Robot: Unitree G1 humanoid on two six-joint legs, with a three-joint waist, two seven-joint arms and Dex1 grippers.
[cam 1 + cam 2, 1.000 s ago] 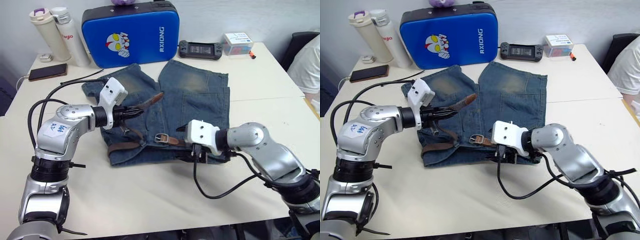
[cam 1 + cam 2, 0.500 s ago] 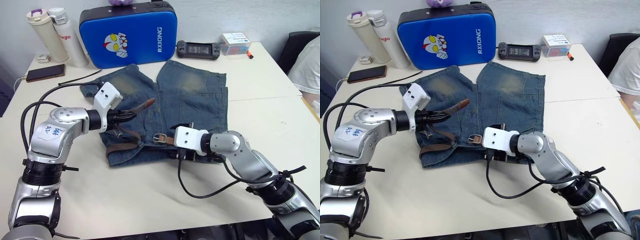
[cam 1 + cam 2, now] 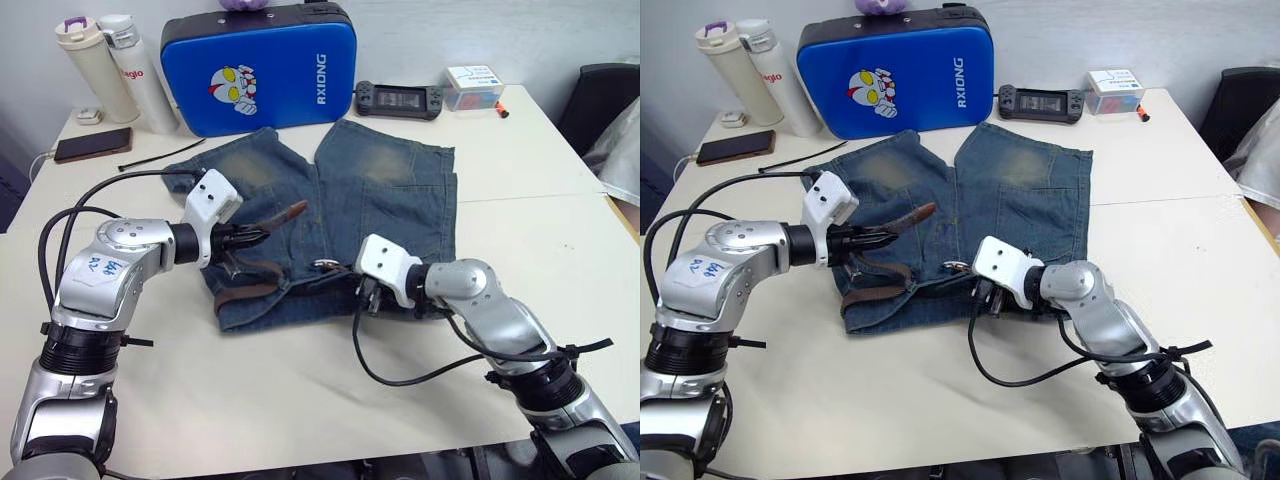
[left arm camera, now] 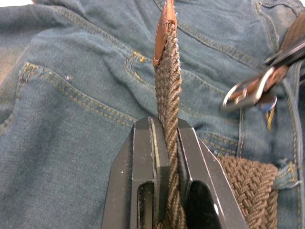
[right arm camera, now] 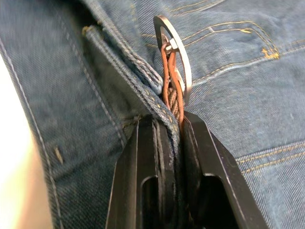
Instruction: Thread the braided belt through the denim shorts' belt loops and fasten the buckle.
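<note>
Left pincer (image 4: 169, 143): clamped on the braided belt (image 4: 167, 90) near its tip.
Right pincer (image 5: 174, 138): clamped on belt and waistband below the buckle (image 5: 178, 71).
Denim shorts (image 3: 400, 190): spread flat on the bench (image 3: 300, 390).

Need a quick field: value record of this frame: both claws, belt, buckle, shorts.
left claw: shut on the braided belt, near its leather-tipped end
right claw: shut on the belt's strap beside the buckle, waistband denim also pinched
belt: partly along the waistband, tip lifted off the fabric
buckle: not fastened
denim shorts: flat on the white table, waistband toward the robot
</note>
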